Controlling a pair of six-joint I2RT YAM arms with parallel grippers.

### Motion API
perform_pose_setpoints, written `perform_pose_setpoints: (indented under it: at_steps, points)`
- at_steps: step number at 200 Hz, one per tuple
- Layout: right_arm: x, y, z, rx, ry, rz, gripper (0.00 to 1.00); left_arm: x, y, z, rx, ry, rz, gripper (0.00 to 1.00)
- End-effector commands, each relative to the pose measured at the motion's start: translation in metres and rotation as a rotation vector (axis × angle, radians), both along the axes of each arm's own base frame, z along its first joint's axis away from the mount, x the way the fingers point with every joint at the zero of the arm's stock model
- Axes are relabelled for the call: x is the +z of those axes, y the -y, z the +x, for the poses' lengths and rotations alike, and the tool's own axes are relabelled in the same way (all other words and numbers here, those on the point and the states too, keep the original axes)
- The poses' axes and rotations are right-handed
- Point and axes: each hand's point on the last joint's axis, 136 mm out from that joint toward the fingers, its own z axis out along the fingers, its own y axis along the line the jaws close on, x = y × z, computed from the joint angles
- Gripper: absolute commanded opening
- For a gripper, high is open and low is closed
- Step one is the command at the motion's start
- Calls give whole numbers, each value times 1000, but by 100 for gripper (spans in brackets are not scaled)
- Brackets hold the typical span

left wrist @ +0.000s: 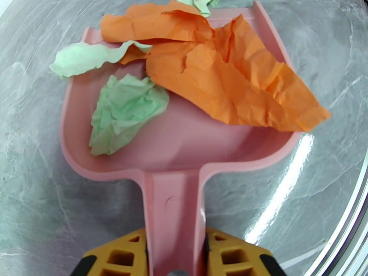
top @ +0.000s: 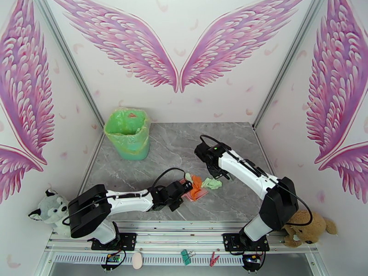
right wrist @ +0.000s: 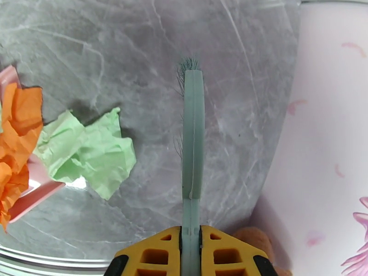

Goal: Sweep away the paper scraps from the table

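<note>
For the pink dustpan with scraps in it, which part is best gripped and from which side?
The dustpan is best taken by its narrow straight handle, from the end opposite its open lip. Its body is wide and holds paper scraps; a level handle grip keeps them in. The left gripper grips there.

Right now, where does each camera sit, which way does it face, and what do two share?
Top: above and behind, looking down on the table, left arm and right arm showing.
Left wrist: rides that arm, looking past the left pincer at the dustpan holding paper scraps.
Right wrist: rides that arm, looking past the right pincer along the brush.
Shared: both wrist views catch dustpan and scraps.
</note>
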Motion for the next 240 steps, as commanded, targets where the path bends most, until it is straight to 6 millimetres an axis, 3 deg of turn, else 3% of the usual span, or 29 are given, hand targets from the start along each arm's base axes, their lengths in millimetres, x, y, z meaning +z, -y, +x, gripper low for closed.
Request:
perform_pose_setpoints:
  at_steps: [1, 73, 143, 209, 240]
  points:
    - [-1, -1, -9, -61, 25, 72, 0, -14, -4, -17, -66, -61, 50, 0]
    - [-16, -33, -11, -16, -31, 227, 0, -17, 11, -12, -74, -53, 28, 0]
    - [-11, -56, -28, 101, -75, 300, 0, -19, 20, -5, -80, -36, 29, 0]
    - [7, -59, -48, 194, -92, 304, 0, -20, 29, 5, -73, -13, 17, 0]
    - [22, -46, -50, 184, -41, 267, 0, -20, 31, 7, -69, -10, 6, 0]
